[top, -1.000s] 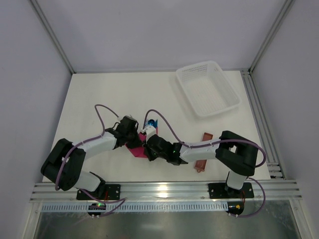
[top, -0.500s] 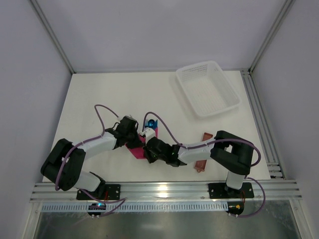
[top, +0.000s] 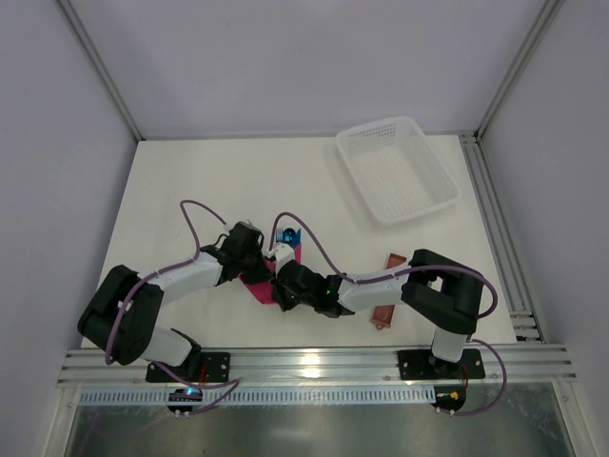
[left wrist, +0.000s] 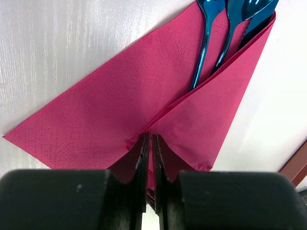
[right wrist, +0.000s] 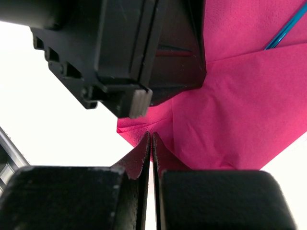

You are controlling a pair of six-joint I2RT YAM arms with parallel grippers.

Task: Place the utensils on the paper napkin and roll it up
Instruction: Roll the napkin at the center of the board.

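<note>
Okay, the paper napkin lies folded on the table, around the middle of the surface and closer to the near edge than to the far one. The utensils are tucked inside the fold. Their blue handles run under the top flap, and their heads stick out at the end toward the far edge.

The left gripper sits at the napkin's near end. Its fingers are almost together, clamped on a raised crease where the top flap meets the lower layer. The right gripper comes in from the right, right up against the left one. Its fingers are pressed together with the tips touching the napkin's edge; I cannot tell if any paper is caught between them.

A white mesh basket sits at the far right corner. A reddish-brown sleeve lies toward the right edge, partly under the right arm. Both are well apart from the napkin.

Versus a second ago, the right arm has shifted left: its elbow is pulled in from the right edge and the claw is slightly further over the napkin. The left arm, napkin and utensils are in the same place. Both claws are closed the same as before.
</note>
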